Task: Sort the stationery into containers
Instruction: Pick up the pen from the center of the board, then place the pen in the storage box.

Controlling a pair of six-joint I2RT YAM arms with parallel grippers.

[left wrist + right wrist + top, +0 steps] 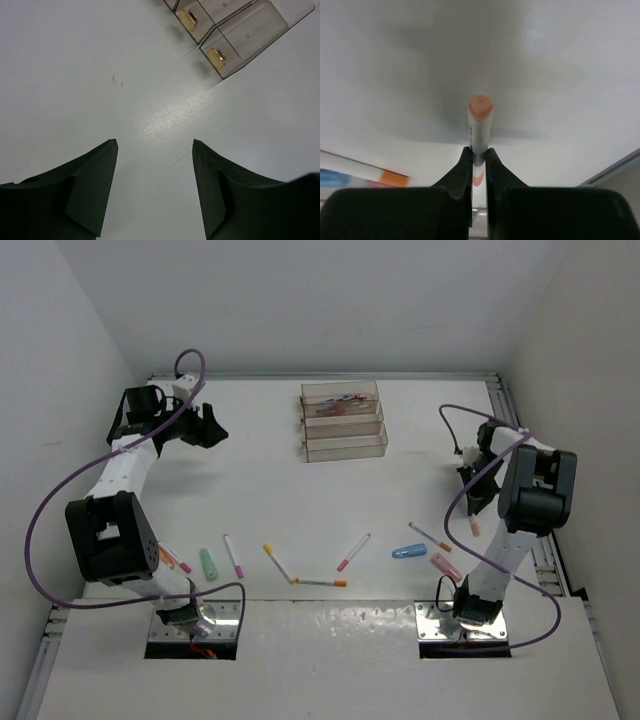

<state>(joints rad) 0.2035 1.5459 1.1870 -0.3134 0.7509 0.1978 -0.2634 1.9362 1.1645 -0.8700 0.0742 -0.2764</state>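
The orange-capped pen [480, 125] is clamped between the closed fingers of the right claw [479, 152]. It is lifted off the worktop [260, 490] at its right side, well apart from the clear trays [345, 447]. In the right wrist view its long axis runs straight out past the fingertips, cap end farthest from the camera. Its rear part is lost between the fingers. From above, its orange end and part of the barrel stick out of the fingers toward the near edge. Low in the wrist view a second orange-tipped pen [370, 172] lies blurred and cut off by the frame edge, with something blue under it that I cannot identify. The left claw [155, 150] stands wide apart and holds nothing, over bare worktop just left of the trays, whose far ends are cut off in its view. The farthest tray holds a few pink and red items [340, 400], too small to tell apart. Along the near edge lie a green stub [208, 563], a pink-capped pen [232, 555], a yellow-tipped pen [277, 562], a blue stub [408, 551] and a pink marker [446, 566]. One more pen [175, 560] is partly hidden by the left arm [110, 535].
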